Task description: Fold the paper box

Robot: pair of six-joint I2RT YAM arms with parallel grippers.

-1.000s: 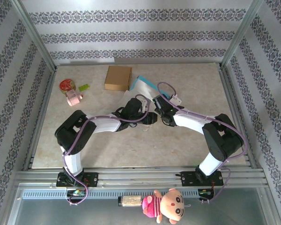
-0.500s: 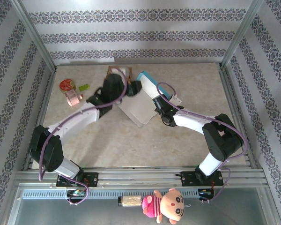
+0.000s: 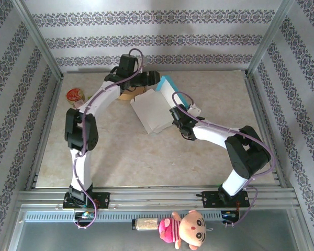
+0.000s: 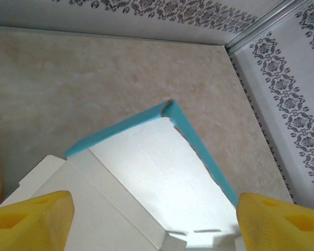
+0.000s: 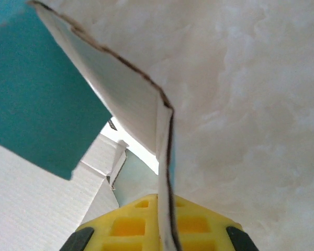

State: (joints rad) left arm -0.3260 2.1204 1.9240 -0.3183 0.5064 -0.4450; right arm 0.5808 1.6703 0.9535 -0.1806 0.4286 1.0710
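The flat paper box [image 3: 152, 111] lies in the middle of the counter [image 3: 225, 89], the right fingers [image 5: 120, 227] pinch its 4 o'clock edge, and the left fingers [image 4: 36, 217], spread apart and holding nothing, hang over its far end, with the box at 6 o'clock from them.

A white corrugated paper box with teal outer face [image 3: 153, 111] on a beige, cream-marbled table [image 3: 209, 157], ringed by white walls banded with grey floral stripes [image 3: 146, 39]. The left claw [image 4: 157, 222] has yellow fingers [image 4: 34, 219]; white-and-black robot arms [image 3: 214, 135] carry purple cables [image 3: 268, 151]. Nearby: plain brown cardboard box [image 3: 127, 96], red round tin [image 3: 74, 96].
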